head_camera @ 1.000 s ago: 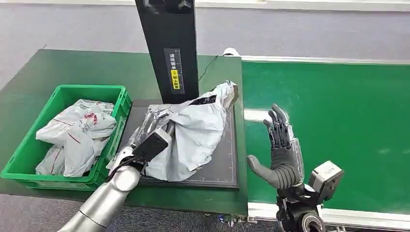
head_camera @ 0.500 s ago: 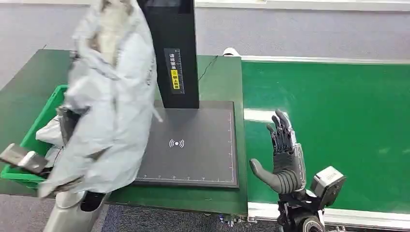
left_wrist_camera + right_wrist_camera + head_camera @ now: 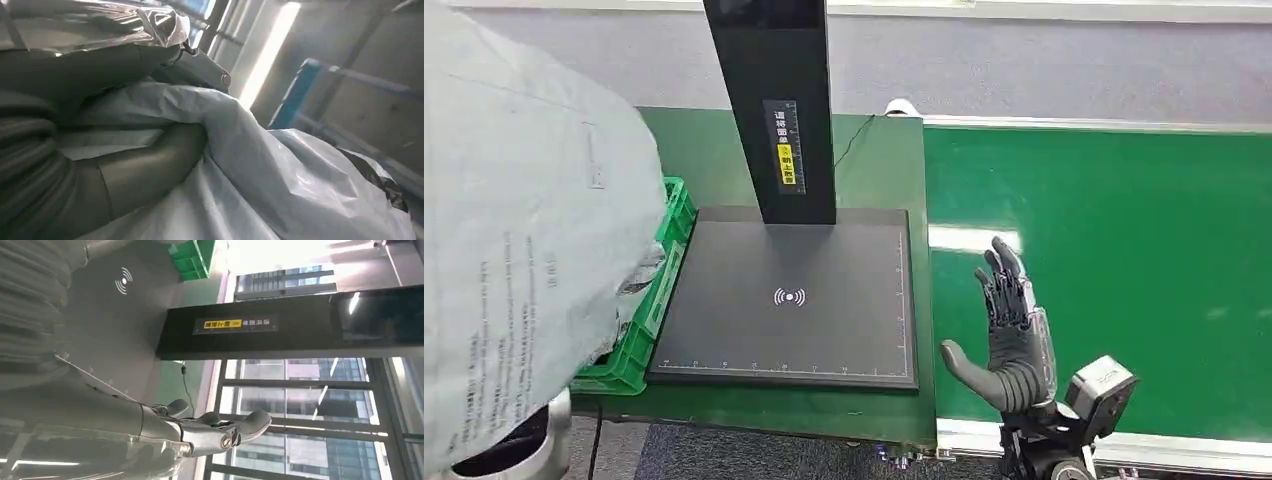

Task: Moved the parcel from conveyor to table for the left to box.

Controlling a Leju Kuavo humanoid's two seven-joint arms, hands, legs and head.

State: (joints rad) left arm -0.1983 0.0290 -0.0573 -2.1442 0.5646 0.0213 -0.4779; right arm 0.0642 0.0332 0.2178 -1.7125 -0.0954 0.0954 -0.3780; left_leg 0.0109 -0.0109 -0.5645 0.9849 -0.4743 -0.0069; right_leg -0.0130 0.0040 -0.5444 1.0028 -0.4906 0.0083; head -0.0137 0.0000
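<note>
Holding the grey parcel (image 3: 514, 250) up high over the green crate (image 3: 639, 340), left hand (image 3: 115, 170) wrapped around its plastic. Conveyor-to-table bit looking done, scanner pad (image 3: 794, 300) bare; boxing still left. Right hand (image 3: 1014, 335) idling over the conveyor (image 3: 1124, 250), fingers spread, gripping nothing

Looks forward and down from high on the body onto the black scan pad (image 3: 789, 300), with the dark post (image 3: 774, 100) rising behind it and the green conveyor belt (image 3: 1124, 260) just beside it. Sits pressed against the grey parcel (image 3: 280, 190) in the left wrist view, gripped by the left hand (image 3: 125, 170), tilted up toward a ceiling light. Lies turned on its side in the right wrist view, behind the right hand (image 3: 210, 432), sharing the scan pad (image 3: 125, 315), post (image 3: 290, 322) and green crate (image 3: 192, 257) with the head view.
</note>
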